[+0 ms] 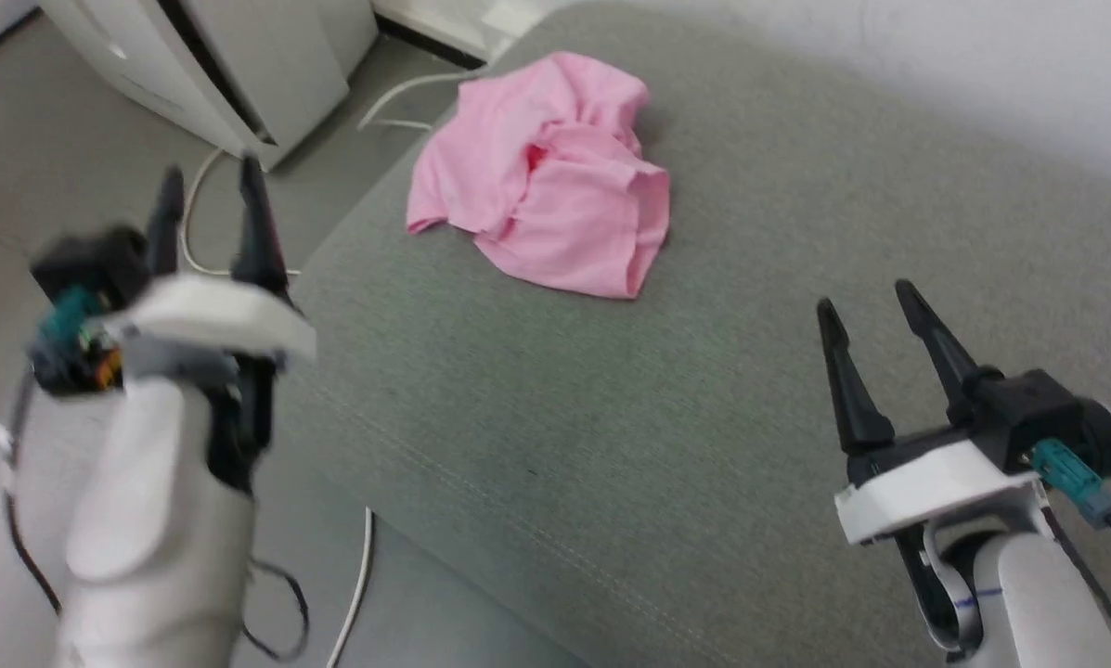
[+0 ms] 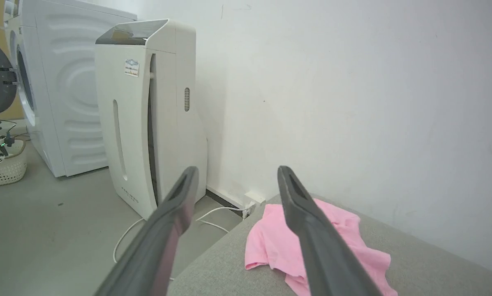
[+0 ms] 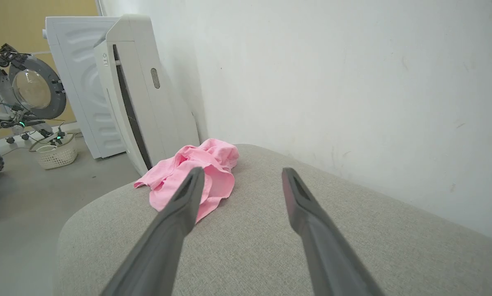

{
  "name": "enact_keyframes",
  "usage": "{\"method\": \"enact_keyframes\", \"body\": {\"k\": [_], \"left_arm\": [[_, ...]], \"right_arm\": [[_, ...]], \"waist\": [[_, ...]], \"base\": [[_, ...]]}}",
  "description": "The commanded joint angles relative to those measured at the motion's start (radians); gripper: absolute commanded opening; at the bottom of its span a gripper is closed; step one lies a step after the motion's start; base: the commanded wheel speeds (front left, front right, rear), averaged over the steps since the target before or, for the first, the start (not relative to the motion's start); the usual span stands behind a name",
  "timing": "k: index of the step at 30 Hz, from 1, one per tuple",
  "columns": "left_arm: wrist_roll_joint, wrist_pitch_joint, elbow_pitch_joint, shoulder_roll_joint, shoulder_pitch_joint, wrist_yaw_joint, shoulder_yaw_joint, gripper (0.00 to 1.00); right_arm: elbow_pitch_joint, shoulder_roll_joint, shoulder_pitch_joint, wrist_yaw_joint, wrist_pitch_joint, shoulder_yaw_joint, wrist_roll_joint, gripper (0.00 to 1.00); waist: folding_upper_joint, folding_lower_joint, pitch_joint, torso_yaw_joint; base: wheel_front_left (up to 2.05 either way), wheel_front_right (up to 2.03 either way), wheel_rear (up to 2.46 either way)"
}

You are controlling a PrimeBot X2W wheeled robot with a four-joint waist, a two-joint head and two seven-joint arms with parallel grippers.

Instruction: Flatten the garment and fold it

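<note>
The garment [image 1: 541,176] is bunched near the surface [image 1: 611,417] edge; the left gripper [image 1: 212,172] and right gripper [image 1: 866,297] are spread, empty. Pulled sideways, it could be dragged off.

garment [image 1: 541,176] on cushion [image 1: 611,417], appliance [image 1: 286,56] apparently beyond, left

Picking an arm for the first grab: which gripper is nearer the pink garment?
Left, slightly, it seems. The left gripper hangs off the side of the cushion, the garment ahead to its right. The right gripper is over the cushion, the garment farther ahead to its left.
</note>
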Motion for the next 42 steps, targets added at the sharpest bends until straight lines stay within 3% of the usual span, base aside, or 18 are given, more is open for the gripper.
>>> {"method": "enact_keyframes", "body": {"k": [1,6,14,22,32,33,34,38,42], "left_arm": [[-0.007,0.007,0.014,0.011,-0.032,-0.009,0.005,1.00],[-0.073,0.080,0.099,0.070,-0.215,-0.049,0.057,1.00],[-0.092,0.311,0.250,0.186,-0.424,-0.075,0.050,1.00],[-0.160,0.527,0.300,0.274,-0.438,-0.036,0.107,1.00],[-0.230,0.764,0.301,0.269,-0.353,0.036,0.124,1.00],[-0.233,0.779,0.290,0.269,-0.339,0.039,0.122,0.43],[-0.229,0.784,0.276,0.273,-0.326,0.042,0.118,0.01],[-0.172,0.689,0.201,0.306,-0.283,0.069,0.116,0.00],[-0.082,0.480,0.126,0.330,-0.272,0.105,0.115,0.00]], "right_arm": [[-0.007,0.000,-0.015,-0.002,0.002,0.003,-0.007,1.00],[-0.034,0.000,-0.074,-0.002,0.008,0.016,-0.032,1.00],[-0.048,0.000,-0.151,-0.002,-0.008,0.047,-0.029,1.00],[-0.052,0.000,-0.174,-0.002,-0.036,0.053,-0.007,1.00],[-0.004,0.000,-0.184,-0.002,-0.076,0.068,0.020,1.00],[0.004,0.000,-0.184,-0.002,-0.079,0.068,0.021,1.00],[0.013,0.000,-0.182,-0.002,-0.081,0.068,0.022,1.00],[0.048,0.000,-0.171,-0.002,-0.092,0.060,0.025,1.00],[0.087,0.000,-0.137,-0.002,-0.103,0.043,0.038,1.00]], "waist": [[0.0000,-0.0001,0.182,-0.165],[0.0000,-0.0001,0.306,-0.273],[0.0000,-0.0001,0.442,-0.431],[0.0000,-0.0001,0.535,-0.547],[0.0000,-0.0001,0.512,-0.566],[0.0000,-0.0001,0.496,-0.562],[0.0000,-0.0001,0.478,-0.558],[0.0000,-0.0001,0.385,-0.537],[0.0000,-0.0001,0.264,-0.509]], "base": [[0.00,0.00,0.00],[0.00,0.00,0.00],[0.00,0.00,0.00],[0.00,0.00,0.00],[0.00,0.00,0.00],[0.00,0.00,0.00],[0.00,0.00,0.00],[0.00,0.00,0.00],[0.00,0.00,0.00]]}}
